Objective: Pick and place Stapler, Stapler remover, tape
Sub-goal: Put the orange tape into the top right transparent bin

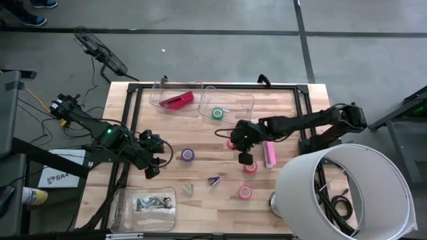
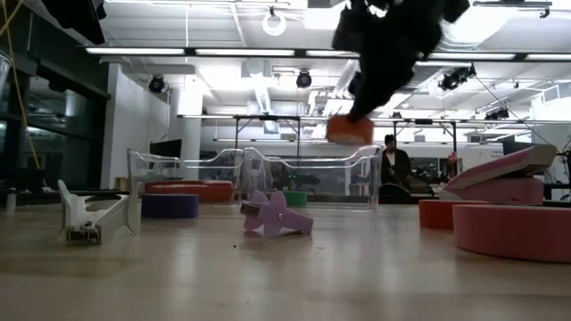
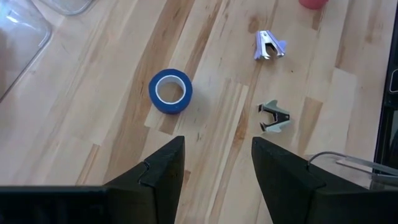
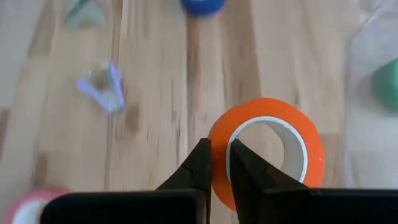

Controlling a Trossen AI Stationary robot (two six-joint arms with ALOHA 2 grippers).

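Reaching from the desk's right edge toward its middle in the high view, the right gripper (image 1: 235,141) covers a red-pink ring of tape, while the left gripper (image 1: 157,157) waits near the left edge beside a purple ring-shaped tape roll (image 1: 188,155).

From table height, the right gripper (image 2: 354,114) carries that orange-red tape roll (image 2: 349,130) clear above the wood.

The left wrist camera shows its fingers (image 3: 163,167) spread, empty.

The right wrist camera shows fingers (image 4: 202,163) pinching the roll's (image 4: 267,149) wall.
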